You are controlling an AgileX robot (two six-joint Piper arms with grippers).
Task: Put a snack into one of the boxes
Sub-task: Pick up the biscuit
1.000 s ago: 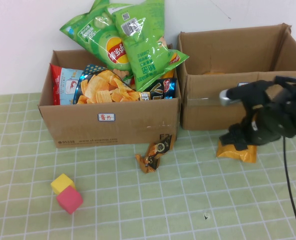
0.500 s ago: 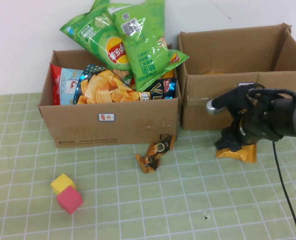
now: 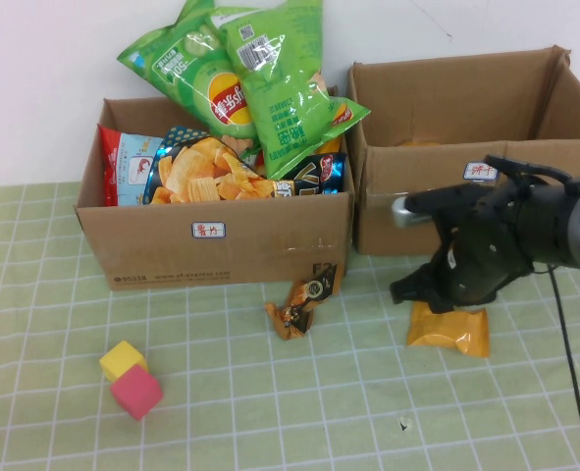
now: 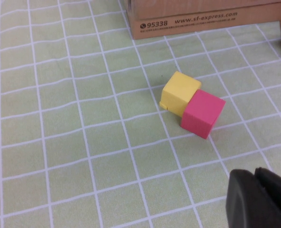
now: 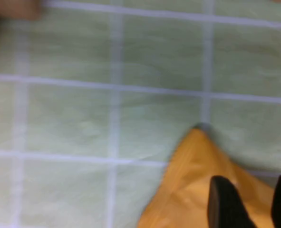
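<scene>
An orange snack packet (image 3: pixel 448 330) lies on the green checked cloth in front of the right cardboard box (image 3: pixel 447 211), which is open with little inside. My right gripper (image 3: pixel 419 292) is at the packet's near left corner; in the right wrist view (image 5: pixel 252 183) its fingers stand on top of the orange packet (image 5: pixel 188 190). A small orange-and-black snack (image 3: pixel 304 302) leans against the left box (image 3: pixel 211 235), which is full of chip bags. My left gripper (image 4: pixel 256 178) is shut and empty, raised above the cloth at the front left.
A yellow cube (image 3: pixel 123 360) and a pink cube (image 3: pixel 137 391) touch each other on the cloth at the front left; they also show in the left wrist view (image 4: pixel 180 92) (image 4: pixel 202 114). Green chip bags (image 3: pixel 245 74) stick up out of the left box.
My right gripper has moved left and toward the front. The orange packet has moved with it, away from the right box.
</scene>
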